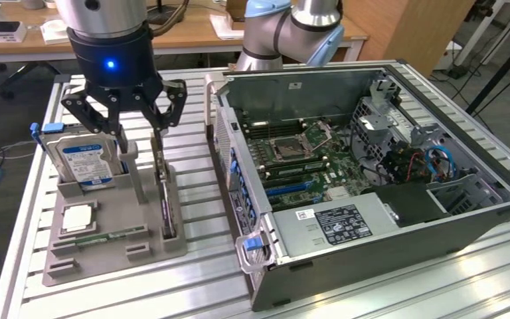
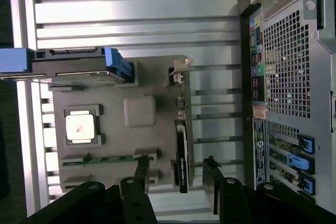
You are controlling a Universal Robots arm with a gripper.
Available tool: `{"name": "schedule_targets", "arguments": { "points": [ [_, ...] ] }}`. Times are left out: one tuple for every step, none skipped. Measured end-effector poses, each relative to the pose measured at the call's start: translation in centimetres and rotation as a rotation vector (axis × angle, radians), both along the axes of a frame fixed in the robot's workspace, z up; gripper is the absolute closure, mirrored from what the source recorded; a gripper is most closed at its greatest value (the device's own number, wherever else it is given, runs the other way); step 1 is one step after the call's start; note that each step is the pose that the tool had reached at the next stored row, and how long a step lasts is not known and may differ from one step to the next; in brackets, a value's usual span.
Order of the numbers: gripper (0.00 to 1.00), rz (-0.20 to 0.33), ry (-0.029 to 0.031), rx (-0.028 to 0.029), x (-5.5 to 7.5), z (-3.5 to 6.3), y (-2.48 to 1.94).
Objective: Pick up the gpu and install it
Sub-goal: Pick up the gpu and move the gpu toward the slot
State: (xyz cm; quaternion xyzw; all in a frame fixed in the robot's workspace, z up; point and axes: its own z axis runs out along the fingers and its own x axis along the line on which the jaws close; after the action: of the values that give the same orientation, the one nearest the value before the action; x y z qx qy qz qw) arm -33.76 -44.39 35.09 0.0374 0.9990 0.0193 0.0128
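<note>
The gpu stands on edge in a slot along one side of the grey holder tray. It is a thin dark card with a metal bracket at one end. In the wrist view I look down on the gpu's top edge. My gripper hangs just above the tray, open and holding nothing. In the wrist view the gripper has one fingertip over the tray and the other on the far side of the card, so the card's end lies between them.
A silver hard drive with a blue label stands in the tray at the exterior view's left. A square processor chip and a memory stick lie in the tray too. The open computer case lies at the right.
</note>
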Motion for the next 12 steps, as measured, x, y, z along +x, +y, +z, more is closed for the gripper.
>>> {"name": "schedule_targets", "arguments": {
  "points": [
    [0.47, 0.0, 0.0001, -0.0001, 0.0, -0.08, -0.03],
    [0.47, 0.0, 0.0002, -0.0002, 0.0, -0.19, -0.07],
    [0.47, 0.0, 0.0001, -0.0001, 0.0, -0.33, -0.09],
    [0.47, 0.0, 0.0002, -0.0001, 0.0, -0.45, -0.11],
    [0.47, 0.0, 0.0002, -0.0002, 0.1, -0.58, -0.12],
    [0.47, 0.0, 0.0002, -0.0001, 0.1, -0.71, -0.14],
    [0.47, 0.0, 0.0002, -0.0002, 0.2, -0.85, -0.16],
    [0.47, 0.0, 0.0004, -0.0002, 0.3, -0.96, -0.17],
    [0.47, 0.0, 0.0004, -0.0003, 0.3, -1.08, -0.18],
    [0.47, 0.0, 0.0004, -0.0001, 0.4, -1.21, -0.19],
    [0.47, 0.0, 0.0007, -0.0002, 0.6, -1.33, -0.19],
    [0.47, 0.0, 0.001, -0.0001, 0.7, -1.43, -0.2]
  ]
}}
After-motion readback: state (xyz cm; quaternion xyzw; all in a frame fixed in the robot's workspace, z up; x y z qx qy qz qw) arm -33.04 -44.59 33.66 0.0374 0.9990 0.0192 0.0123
